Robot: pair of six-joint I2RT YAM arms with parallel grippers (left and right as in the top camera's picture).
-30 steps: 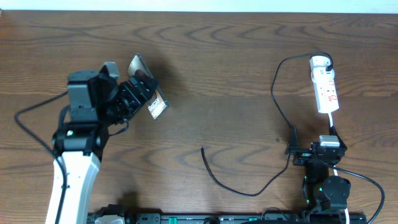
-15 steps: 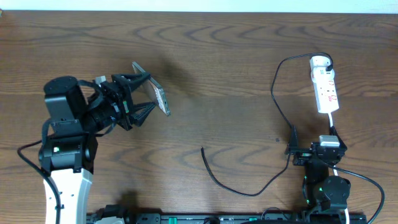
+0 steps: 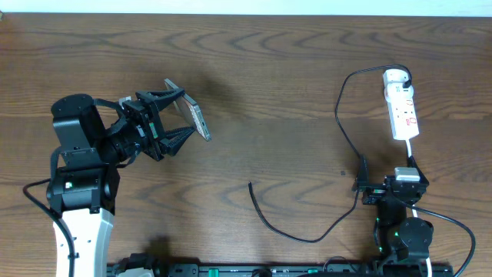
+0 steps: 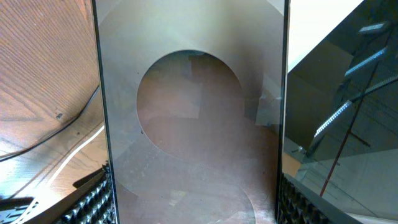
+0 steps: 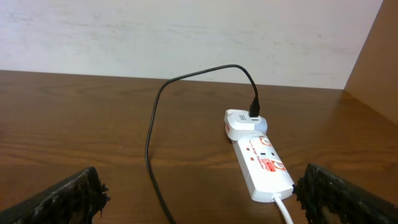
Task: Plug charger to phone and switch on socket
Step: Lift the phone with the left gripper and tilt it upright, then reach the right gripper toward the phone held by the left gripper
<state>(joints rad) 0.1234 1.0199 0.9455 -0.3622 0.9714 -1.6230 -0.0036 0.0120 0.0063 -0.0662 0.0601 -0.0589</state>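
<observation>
My left gripper (image 3: 171, 123) is shut on the phone (image 3: 190, 112) and holds it tilted on edge above the left half of the table. In the left wrist view the phone's bronze-grey face (image 4: 193, 112) fills the space between my two fingers (image 4: 193, 205). The charger cable (image 3: 338, 123) runs from the white plug adapter (image 3: 393, 76) in a loop down to its free tip (image 3: 250, 184) near the table's middle front. The white socket strip (image 3: 403, 112) lies at the right; it also shows in the right wrist view (image 5: 264, 165). My right gripper (image 5: 199, 199) is open and empty, low before the strip.
The strip's white cord (image 3: 413, 146) runs toward my right arm base (image 3: 403, 215). The cable (image 5: 152, 143) crosses the table in front of the right gripper. A pale wall (image 5: 186, 31) stands behind the table's far edge.
My left arm rose a little and turned the phone from flat-facing to on edge, lifted between the fingers. In the last half second it hardly moved. The right arm stayed still.
</observation>
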